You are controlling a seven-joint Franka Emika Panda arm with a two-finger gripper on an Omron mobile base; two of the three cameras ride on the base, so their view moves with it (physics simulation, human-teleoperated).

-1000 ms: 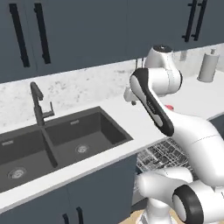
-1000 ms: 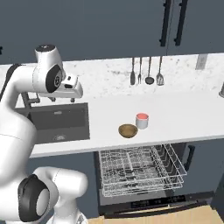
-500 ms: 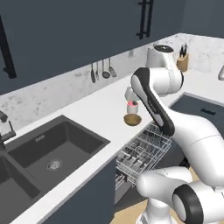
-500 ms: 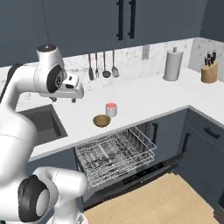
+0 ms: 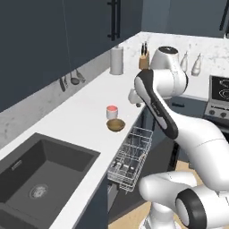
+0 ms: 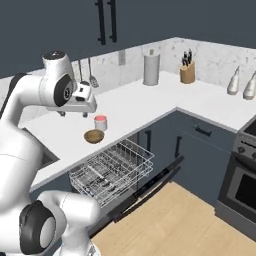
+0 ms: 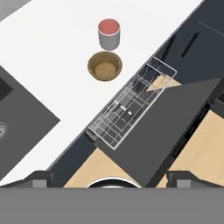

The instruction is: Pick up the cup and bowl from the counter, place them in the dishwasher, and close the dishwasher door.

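The cup (image 5: 112,111) (image 6: 101,122) (image 7: 109,33), grey with a red top, stands on the white counter (image 5: 85,105) (image 6: 131,106) (image 7: 48,48). Right beside it, toward the counter's front edge, sits the brown bowl (image 5: 116,125) (image 6: 94,136) (image 7: 105,65). Below them the dishwasher's wire rack (image 5: 130,157) (image 6: 112,170) (image 7: 129,107) is pulled out over the lowered dishwasher door (image 6: 146,187) (image 7: 173,124). My gripper (image 5: 135,99) (image 6: 73,114) (image 7: 110,179) hangs open and holds nothing, well above the counter's edge, looking down on cup, bowl and rack.
A dark sink (image 5: 40,179) (image 7: 17,111) lies left of the bowl. A paper towel roll (image 5: 117,60) (image 6: 151,68), a knife block (image 5: 144,60) (image 6: 187,72) and pale bottles (image 5: 190,65) (image 6: 234,82) stand along the back and corner. A steel oven (image 6: 245,165) is at the right.
The whole picture has shifted: the base has moved, sliding the sink away to the left and bringing the counter corner and oven into view. The gripper stays open.
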